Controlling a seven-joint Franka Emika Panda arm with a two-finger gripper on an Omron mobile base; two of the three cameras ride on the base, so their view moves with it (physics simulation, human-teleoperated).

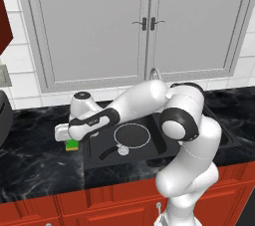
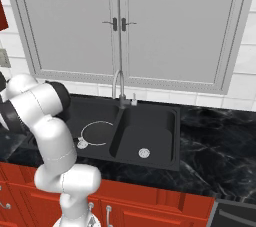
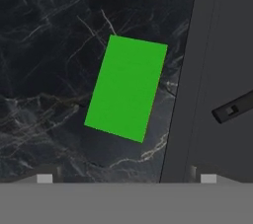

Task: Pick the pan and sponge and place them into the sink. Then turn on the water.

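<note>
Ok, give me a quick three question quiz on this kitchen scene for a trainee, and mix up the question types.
1. True or false: the pan already lies in the sink's left basin.
2. The sponge lies: A) in the right basin, B) on the black marble counter beside the sink, C) between closed fingers.
3. Fill in: the gripper hovers over the sponge with its jaws ____.

Key
1. True; its handle shows near the basin's front left corner.
2. B; its green top faces up, just left of the sink's edge.
3. Open; one fingertip stands at each side, and nothing is between them.
</note>
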